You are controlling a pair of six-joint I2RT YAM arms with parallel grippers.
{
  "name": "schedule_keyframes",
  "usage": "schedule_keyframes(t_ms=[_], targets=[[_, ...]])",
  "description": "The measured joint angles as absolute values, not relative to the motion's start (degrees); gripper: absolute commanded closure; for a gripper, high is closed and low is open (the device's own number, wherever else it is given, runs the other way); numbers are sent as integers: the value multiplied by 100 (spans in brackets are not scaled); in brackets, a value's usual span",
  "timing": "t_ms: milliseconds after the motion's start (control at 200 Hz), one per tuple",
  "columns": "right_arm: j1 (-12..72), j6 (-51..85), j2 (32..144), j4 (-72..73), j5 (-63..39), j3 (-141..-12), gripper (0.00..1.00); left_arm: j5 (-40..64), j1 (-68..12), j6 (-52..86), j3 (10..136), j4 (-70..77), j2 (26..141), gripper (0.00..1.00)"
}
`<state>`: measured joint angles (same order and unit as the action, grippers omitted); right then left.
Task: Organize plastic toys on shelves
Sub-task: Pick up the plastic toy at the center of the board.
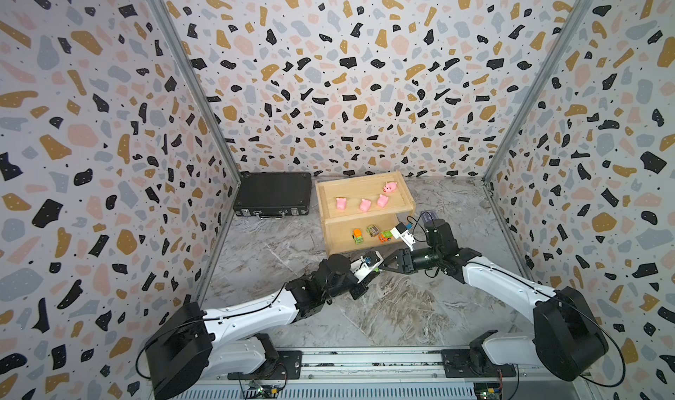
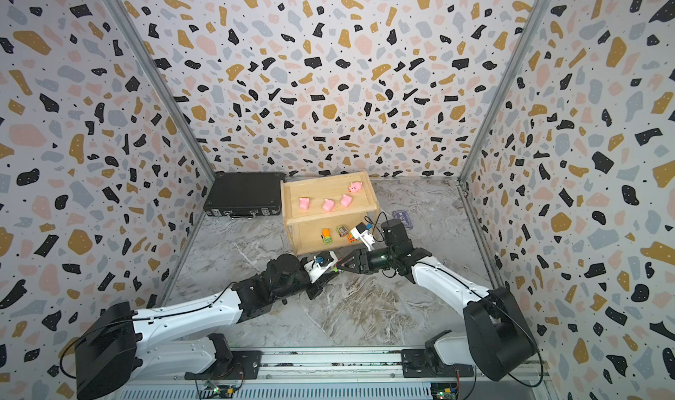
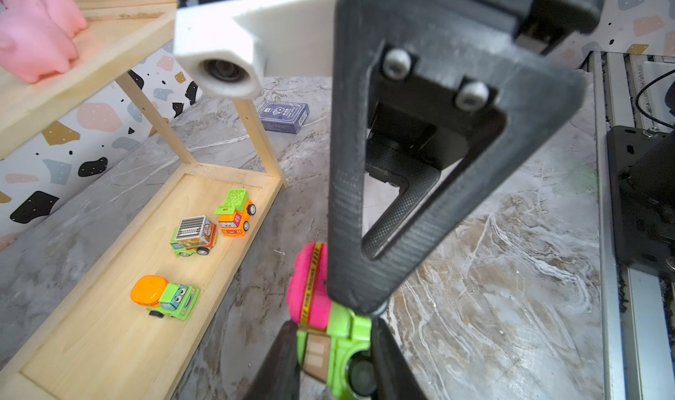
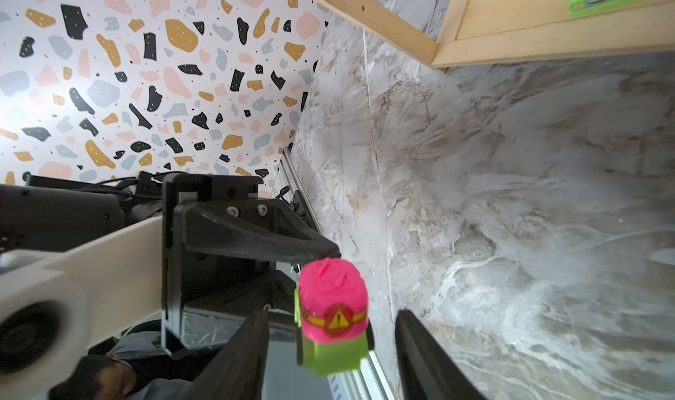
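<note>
A pink and neon-green toy vehicle (image 3: 310, 288) hangs just in front of the shelves (image 1: 350, 191), and my left gripper (image 3: 334, 343) is shut on its green body. My right gripper (image 4: 330, 328) faces it, open. One finger stands on each side of the vehicle's (image 4: 332, 299) pink end, with gaps showing. Three vehicles sit on the lower tier: orange-green (image 1: 358, 236), grey-topped (image 1: 372, 230) and green-orange (image 1: 384, 236). Several pink pigs (image 1: 365, 205) stand on the top tier.
A black hard case (image 1: 272, 195) lies left of the shelves against the back wall. A blue card box (image 3: 283, 116) lies on the marble floor to the right of the rack. The arms' mounting rail (image 1: 365, 361) runs along the front edge.
</note>
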<state>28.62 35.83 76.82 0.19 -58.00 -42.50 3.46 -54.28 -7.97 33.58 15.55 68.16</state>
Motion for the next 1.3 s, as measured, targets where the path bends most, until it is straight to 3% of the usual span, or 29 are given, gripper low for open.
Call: schedule_keyframes(t_ms=[245, 310, 481, 696, 1011, 1301], targets=[[2936, 3649, 7756, 117, -5804, -4250, 77, 325, -5448, -797, 3378, 1546, 6849, 66], [2939, 3645, 7758, 132, -5802, -4250, 83, 305, -5450, -799, 3378, 1551, 6853, 55], [2961, 3634, 7710, 204, -5743, -4250, 85, 215, -5450, -687, 3376, 1577, 6812, 25], [2965, 3299, 7225, 189, -5439, -4250, 85, 60, -5450, -355, 3026, 1756, 6058, 0], [2965, 2672, 6956, 322, -5242, -4246, 90, 163, -5286, 786, 2790, 1785, 4978, 0], [2965, 2536, 6958, 340, -5286, -4246, 91, 1059, -4423, 3306, 2808, 1876, 5518, 6]])
